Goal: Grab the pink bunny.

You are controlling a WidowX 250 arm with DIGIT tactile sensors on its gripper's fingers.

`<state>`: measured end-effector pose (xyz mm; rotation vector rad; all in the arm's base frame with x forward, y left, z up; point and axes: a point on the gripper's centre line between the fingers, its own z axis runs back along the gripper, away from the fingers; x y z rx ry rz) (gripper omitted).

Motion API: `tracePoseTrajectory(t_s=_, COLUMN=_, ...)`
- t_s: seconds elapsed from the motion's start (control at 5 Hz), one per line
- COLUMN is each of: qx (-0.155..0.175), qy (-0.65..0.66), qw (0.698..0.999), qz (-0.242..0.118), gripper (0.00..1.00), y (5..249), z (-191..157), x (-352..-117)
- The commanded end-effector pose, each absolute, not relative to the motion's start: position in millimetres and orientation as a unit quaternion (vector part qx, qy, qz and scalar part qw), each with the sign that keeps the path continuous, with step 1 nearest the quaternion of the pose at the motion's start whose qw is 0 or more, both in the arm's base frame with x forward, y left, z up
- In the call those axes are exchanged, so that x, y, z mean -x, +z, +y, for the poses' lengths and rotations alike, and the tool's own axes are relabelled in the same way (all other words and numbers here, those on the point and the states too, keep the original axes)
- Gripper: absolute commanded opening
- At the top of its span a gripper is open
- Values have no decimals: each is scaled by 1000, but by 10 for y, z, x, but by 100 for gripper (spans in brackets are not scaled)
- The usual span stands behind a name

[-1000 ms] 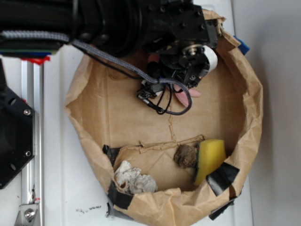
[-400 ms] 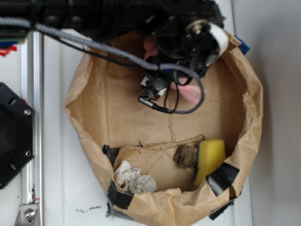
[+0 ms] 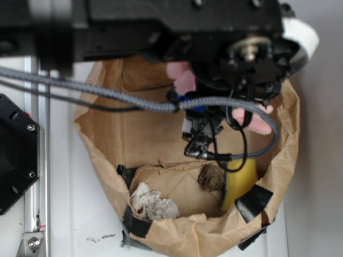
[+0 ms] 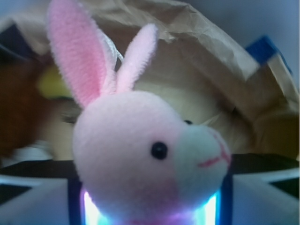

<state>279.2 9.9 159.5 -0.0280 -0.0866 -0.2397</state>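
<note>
The gripper [image 4: 150,213] is clenched on the pink bunny [image 4: 150,154], whose head and ears rise just above the fingers [image 4: 37,204]. Behind it stands the crumpled brown paper bag [image 4: 211,51], with a blurred yellow sponge [image 4: 54,84] beyond the left finger.

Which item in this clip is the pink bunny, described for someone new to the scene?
Start at the big crumpled brown paper bag lying open on the white table. Under the black robot arm near its upper rim, between the jaws, sits the small pale-pink plush bunny. Long pink ears, a whitish muzzle and a dark bead eye separate it from the yellow sponge and crumpled white tissue.
</note>
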Motion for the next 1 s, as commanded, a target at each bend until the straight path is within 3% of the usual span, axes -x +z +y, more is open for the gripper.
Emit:
tracePoseTrajectory(t_s=0.0, qx=19, qy=21, qw=993, qz=-119, gripper=0, y=1991, z=-161, x=-2493)
tracePoseTrajectory(t_s=0.2, qx=2, qy=52, qw=992, qz=-116, gripper=0, y=1997, z=-272, x=-2366)
tracePoseTrajectory(t_s=0.8, qx=16, qy=48, qw=995, qz=-85, gripper=0, y=1883, z=-293, x=-2332)
